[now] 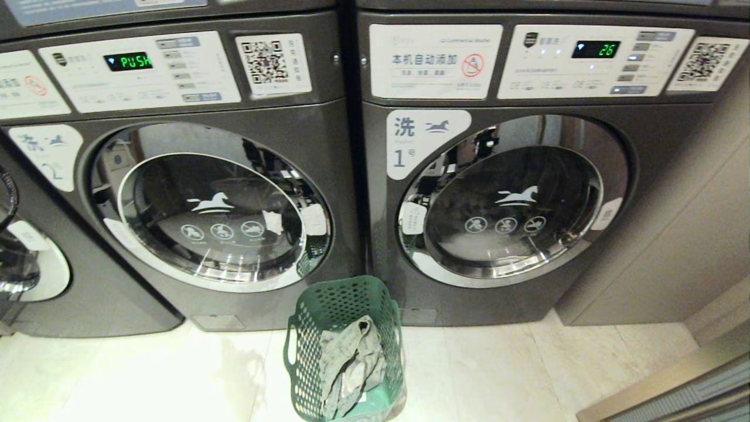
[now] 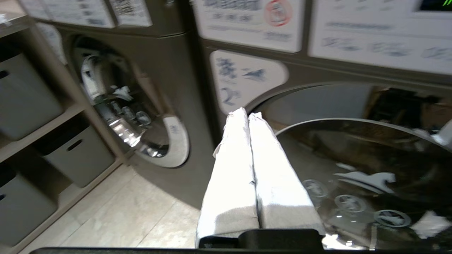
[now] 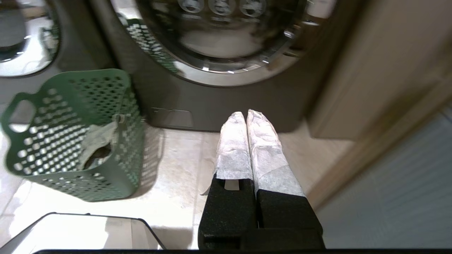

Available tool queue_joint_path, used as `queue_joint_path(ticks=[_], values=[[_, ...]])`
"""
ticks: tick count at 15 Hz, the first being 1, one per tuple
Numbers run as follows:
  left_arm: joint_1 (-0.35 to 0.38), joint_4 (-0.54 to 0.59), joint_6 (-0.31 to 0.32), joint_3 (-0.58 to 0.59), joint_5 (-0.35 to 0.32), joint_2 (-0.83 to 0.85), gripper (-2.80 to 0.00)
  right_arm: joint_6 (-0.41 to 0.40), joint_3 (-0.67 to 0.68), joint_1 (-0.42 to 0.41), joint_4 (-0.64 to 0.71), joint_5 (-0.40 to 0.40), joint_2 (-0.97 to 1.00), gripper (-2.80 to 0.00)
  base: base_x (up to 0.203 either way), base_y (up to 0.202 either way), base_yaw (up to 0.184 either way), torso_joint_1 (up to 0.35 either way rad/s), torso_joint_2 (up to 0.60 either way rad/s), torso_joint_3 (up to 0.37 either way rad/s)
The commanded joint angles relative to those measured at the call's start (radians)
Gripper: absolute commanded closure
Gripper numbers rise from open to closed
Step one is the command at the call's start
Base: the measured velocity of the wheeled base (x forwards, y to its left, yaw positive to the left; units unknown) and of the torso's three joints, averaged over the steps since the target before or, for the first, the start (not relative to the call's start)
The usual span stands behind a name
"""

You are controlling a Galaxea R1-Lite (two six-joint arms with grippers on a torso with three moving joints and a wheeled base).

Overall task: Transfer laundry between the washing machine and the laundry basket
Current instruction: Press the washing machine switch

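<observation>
The washing machine (image 1: 217, 205) marked "2" stands on the left with its round glass door closed and "PUSH" on its display. On the floor before it is the green laundry basket (image 1: 343, 346), and the grey-beige laundry (image 1: 351, 366) lies inside. Neither gripper shows in the head view. My left gripper (image 2: 246, 114) is shut and empty, its white-wrapped tips close to that machine's door (image 2: 353, 169) near the label. My right gripper (image 3: 245, 113) is shut and empty, low over the floor, with the basket (image 3: 77, 134) and laundry (image 3: 97, 144) off to one side.
The like machine marked "1" (image 1: 504, 199) stands right of the basket, door closed. A third machine (image 1: 23, 264) is at the far left, with shelves of grey bins (image 2: 24, 95) beyond it. A beige wall panel (image 1: 674, 234) bounds the right side.
</observation>
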Motion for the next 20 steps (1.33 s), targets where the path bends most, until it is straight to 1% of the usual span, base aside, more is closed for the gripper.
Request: queue_joint_path(ticks=[1, 4, 5, 8, 10, 12, 15, 16, 18, 19, 20], values=[[-0.004, -0.004, -0.001, -0.006, -0.055, 0.004, 0.0, 0.0, 0.0, 0.0, 0.0, 0.0, 0.0, 0.0, 0.001, -0.011, 0.176, 0.001, 0.0, 0.001], [-0.042, -0.001, 0.001, -0.012, -0.199, 0.017, 0.0, 0.0, 0.0, 0.0, 0.0, 0.0, 0.0, 0.0, 0.002, -0.01, 0.158, 0.002, 0.0, 0.002], [-0.065, 0.001, 0.003, -0.02, -0.219, 0.03, 0.0, 0.0, 0.0, 0.0, 0.0, 0.0, 0.001, 0.0, -0.001, -0.007, 0.095, 0.007, 0.0, -0.002], [-0.127, 0.002, 0.003, -0.105, -0.23, 0.088, 0.0, 0.0, 0.0, 0.0, 0.0, 0.0, 0.001, 0.0, 0.0, 0.0, 0.0, 0.0, 0.0, 0.0], [-0.205, 0.002, 0.004, -0.184, -0.241, 0.137, 0.0, 0.0, 0.0, 0.0, 0.0, 0.0, 0.001, 0.0, 0.0, 0.0, 0.0, 0.0, 0.0, 0.0], [-0.272, 0.003, 0.005, -0.285, -0.239, 0.202, 0.0, 0.0, 0.0, 0.0, 0.0, 0.0, 0.0, 0.0, 0.0, 0.0, 0.0, 0.0, 0.0, 0.0], [-0.327, 0.006, 0.015, -0.451, -0.228, 0.307, 0.0, 0.0, 0.0, 0.0, 0.0, 0.0, 0.0, 0.0, 0.0, 0.0, 0.0, 0.0, 0.0, 0.0], [-0.345, 0.005, 0.016, -0.498, -0.208, 0.352, 0.0, 0.0, 0.0, 0.0, 0.0, 0.0, 0.0, 0.0, 0.0, 0.0, 0.0, 0.0, 0.0, 0.0], [-0.395, 0.005, 0.025, -0.553, -0.148, 0.409, 0.0, 0.0, 0.0, 0.0, 0.0, 0.0, 0.0, 0.0, 0.0, 0.0, 0.0, 0.0, 0.0, 0.0], [-0.423, 0.007, 0.039, -0.577, -0.122, 0.423, 0.0, 0.0, 0.0, 0.0, 0.0, 0.0, 0.001, 0.0, 0.0, 0.0, 0.0, 0.0, 0.0, 0.0], [-0.432, 0.013, 0.058, -0.583, -0.104, 0.428, 0.0, 0.0, 0.0, 0.0, 0.0, 0.0, 0.0, 0.0, 0.0, 0.0, 0.0, 0.0, 0.0, 0.0]])
